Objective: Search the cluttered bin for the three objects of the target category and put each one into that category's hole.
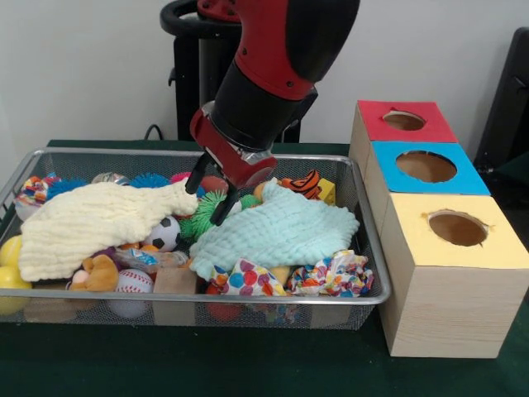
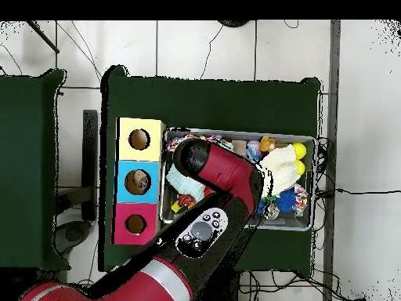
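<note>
Searching phase, by the look of it: gripper (image 1: pixel 211 197) lowered into the wire bin (image 1: pixel 364 217), black fingers apart and empty, tips just above the green spiky ball (image 1: pixel 202 217) near bin centre. Mint cloth (image 1: pixel 277 231) at 4 o'clock of the gripper, cream cloth (image 1: pixel 95 219) at 9 o'clock, both draped over much of the clutter. Soccer ball (image 1: pixel 168 233) at 8 o'clock, baseball (image 1: pixel 132 283) further out toward 7, yellow balls (image 1: pixel 10 263) at the bin's 9 o'clock end, tiger toy (image 1: pixel 306 183) at 2 o'clock. Target category not determinable from the frames. Red box (image 1: pixel 403 121), blue box (image 1: pixel 430 168) and yellow box (image 1: pixel 459 230) in a row at 3 o'clock of the bin. Hole contents unreadable, so deposits so far cannot be told; nothing held or in transit, so at least part of the sorting judged outstanding.
</note>
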{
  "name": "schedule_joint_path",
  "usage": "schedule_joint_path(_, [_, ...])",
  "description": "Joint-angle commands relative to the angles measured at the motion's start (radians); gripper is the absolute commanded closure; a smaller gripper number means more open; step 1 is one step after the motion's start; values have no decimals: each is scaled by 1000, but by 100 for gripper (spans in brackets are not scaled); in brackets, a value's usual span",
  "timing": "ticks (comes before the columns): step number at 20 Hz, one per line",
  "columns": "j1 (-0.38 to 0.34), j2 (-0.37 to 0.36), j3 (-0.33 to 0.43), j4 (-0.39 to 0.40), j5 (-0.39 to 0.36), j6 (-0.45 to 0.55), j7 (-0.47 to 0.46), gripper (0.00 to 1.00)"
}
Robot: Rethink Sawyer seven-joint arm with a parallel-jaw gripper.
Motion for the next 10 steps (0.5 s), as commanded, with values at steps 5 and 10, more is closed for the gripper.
schedule_joint_path(5, [-80, 40, 205, 52, 118, -14, 297, 0])
schedule_joint_path(10, [-118, 50, 268, 70, 183, -61, 287, 0])
